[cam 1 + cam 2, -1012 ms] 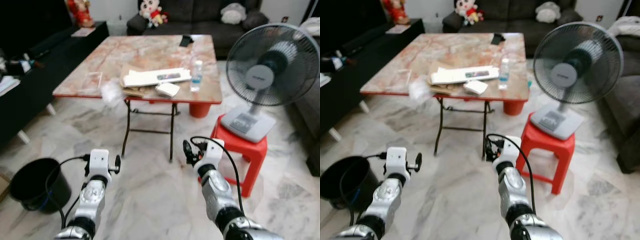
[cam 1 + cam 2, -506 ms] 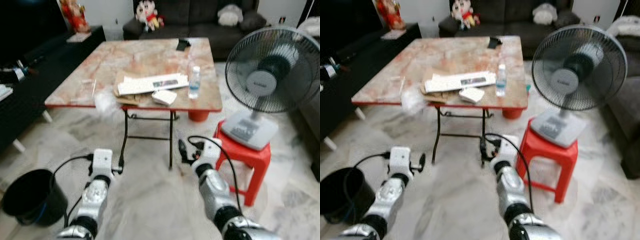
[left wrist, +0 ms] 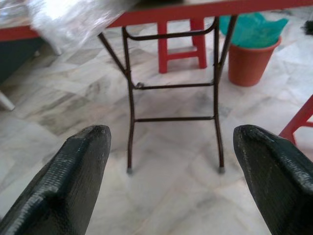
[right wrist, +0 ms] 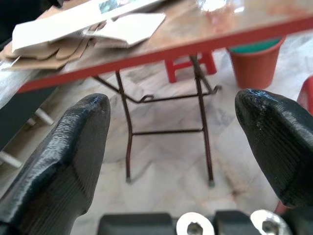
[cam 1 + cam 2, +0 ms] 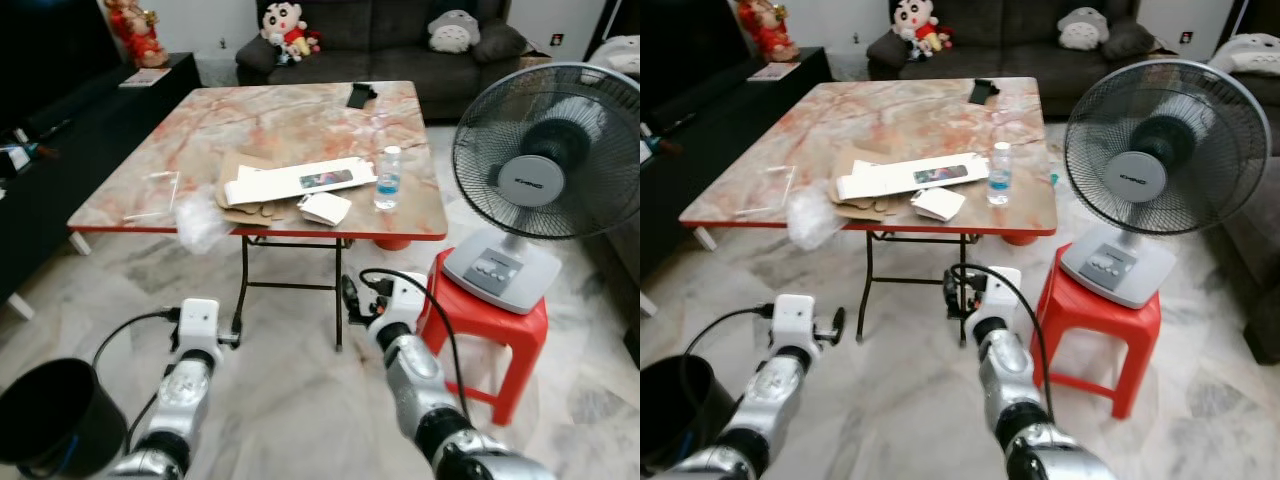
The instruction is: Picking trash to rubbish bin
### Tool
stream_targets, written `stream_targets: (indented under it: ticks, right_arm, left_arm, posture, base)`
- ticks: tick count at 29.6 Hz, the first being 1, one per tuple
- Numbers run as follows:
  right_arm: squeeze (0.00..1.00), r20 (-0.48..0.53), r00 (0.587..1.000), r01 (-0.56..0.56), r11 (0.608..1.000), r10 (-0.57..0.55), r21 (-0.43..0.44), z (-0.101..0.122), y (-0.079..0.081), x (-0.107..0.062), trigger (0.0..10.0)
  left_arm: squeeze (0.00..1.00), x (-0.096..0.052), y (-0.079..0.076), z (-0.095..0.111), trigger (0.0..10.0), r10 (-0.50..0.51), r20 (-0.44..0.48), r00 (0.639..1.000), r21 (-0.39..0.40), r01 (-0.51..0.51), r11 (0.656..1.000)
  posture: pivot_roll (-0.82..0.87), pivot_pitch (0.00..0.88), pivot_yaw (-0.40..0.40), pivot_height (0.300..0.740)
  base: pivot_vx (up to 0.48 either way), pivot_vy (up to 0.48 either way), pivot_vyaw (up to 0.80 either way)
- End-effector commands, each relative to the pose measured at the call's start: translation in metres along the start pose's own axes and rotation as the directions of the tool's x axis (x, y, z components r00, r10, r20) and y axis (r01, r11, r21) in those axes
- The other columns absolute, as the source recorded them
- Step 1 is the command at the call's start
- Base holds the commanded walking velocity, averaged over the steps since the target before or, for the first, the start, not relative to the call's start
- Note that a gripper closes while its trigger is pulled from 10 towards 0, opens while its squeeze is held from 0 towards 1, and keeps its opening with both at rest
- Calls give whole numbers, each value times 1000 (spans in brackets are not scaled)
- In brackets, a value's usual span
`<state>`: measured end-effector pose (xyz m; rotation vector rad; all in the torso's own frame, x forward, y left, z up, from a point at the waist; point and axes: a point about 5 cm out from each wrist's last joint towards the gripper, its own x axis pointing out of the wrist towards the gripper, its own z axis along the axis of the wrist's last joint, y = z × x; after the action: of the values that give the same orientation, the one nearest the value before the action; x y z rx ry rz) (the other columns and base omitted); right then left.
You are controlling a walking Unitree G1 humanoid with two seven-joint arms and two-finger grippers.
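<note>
Closer now to the table [image 5: 100, 205], both grippers' fingers spread; black bin [image 5: 45, 415] contents unseen.

bright even indoor light | soft shadows | near fingertips blurred

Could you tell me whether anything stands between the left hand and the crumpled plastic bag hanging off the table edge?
Nothing visible does: the open left hand faces bare floor, with the plastic bag up ahead on the table edge.

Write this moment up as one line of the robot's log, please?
phase: facing table | left gripper: open, empty | right gripper: open, empty | trash: crumpled plastic at table edge | bin: on floor, robot's left
</note>
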<state>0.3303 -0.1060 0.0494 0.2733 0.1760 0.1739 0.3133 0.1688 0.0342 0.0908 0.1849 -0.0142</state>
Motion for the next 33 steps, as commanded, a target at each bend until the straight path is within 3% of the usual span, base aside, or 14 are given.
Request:
stream_targets:
  ticks: [1, 8, 9, 11, 12, 14, 15, 16, 17, 18, 33]
  right_arm:
    - [0, -3, 999, -41, 999, 41, 3, 1, 15, 4, 10000]
    - [0, -1, 999, -49, 999, 49, 7, 2, 16, 5, 10000]
    - [780, 0, 999, -51, 999, 51, 11, 2, 16, 5, 10000]
    - [780, 0, 999, -53, 999, 53, 14, 2, 17, 5, 10000]
    - [1000, 2, 998, -57, 998, 57, 19, 2, 17, 5, 10000]
    - [1000, 1, 998, -61, 998, 61, 8, 2, 18, 5, 10000]
    - [455, 1, 998, -61, 998, 61, 4, 2, 18, 5, 10000]
    - [455, 1, 998, -61, 998, 61, 4, 2, 18, 5, 10000]
    - [78, 0, 998, -61, 998, 61, 2, 2, 18, 5, 10000]
    - [0, 1, 998, -60, 998, 60, 2, 2, 18, 5, 10000]
    - [0, 11, 998, -66, 998, 66, 8, 3, 19, 5, 10000]
  left_arm:
    - [0, -1, 11, 0, 10000, 23, -2, 1000, 18, -23, 1000]
    - [0, -1, 11, -1, 10000, 22, -2, 1000, 14, -22, 1000]
    - [0, -1, 10, -1, 10000, 20, -2, 1000, 14, -20, 1000]
    - [0, -1, 10, -1, 10000, 20, -2, 1000, 14, -20, 1000]
    - [0, -1, 10, -1, 10000, 19, -3, 1000, 13, -19, 1000]
    - [0, -1, 9, -1, 10000, 15, -4, 1000, 12, -15, 1000]
    - [0, -2, 9, -1, 10000, 13, -4, 1000, 11, -13, 1000]
    - [0, -2, 9, -1, 10000, 13, -4, 1000, 11, -13, 1000]
    - [0, -2, 9, -1, 10000, 13, -4, 1000, 11, -13, 1000]
    - [0, -2, 9, -1, 10000, 12, -4, 1000, 11, -12, 1000]
    - [0, -2, 7, -2, 10000, -5, -8, 1000, 6, 5, 1000]
  posture:
    - [-28, 0, 40, 740]
    - [-28, 0, 38, 740]
    - [-28, 0, 38, 740]
    - [-28, 0, 38, 740]
    - [-28, 0, 38, 740]
    - [-30, 0, 37, 740]
    - [-30, 0, 37, 740]
    - [-30, 0, 37, 740]
    - [-30, 0, 37, 740]
    - [-30, 0, 37, 740]
    - [-27, 0, 40, 740]
  base:
    - [379, 0, 0]
    - [378, 0, 0]
    - [379, 0, 0]
    - [379, 0, 0]
    - [371, 0, 0]
    - [375, 0, 0]
    - [375, 0, 0]
    - [375, 0, 0]
    - [375, 0, 0]
    - [379, 0, 0]
    - [369, 0, 0]
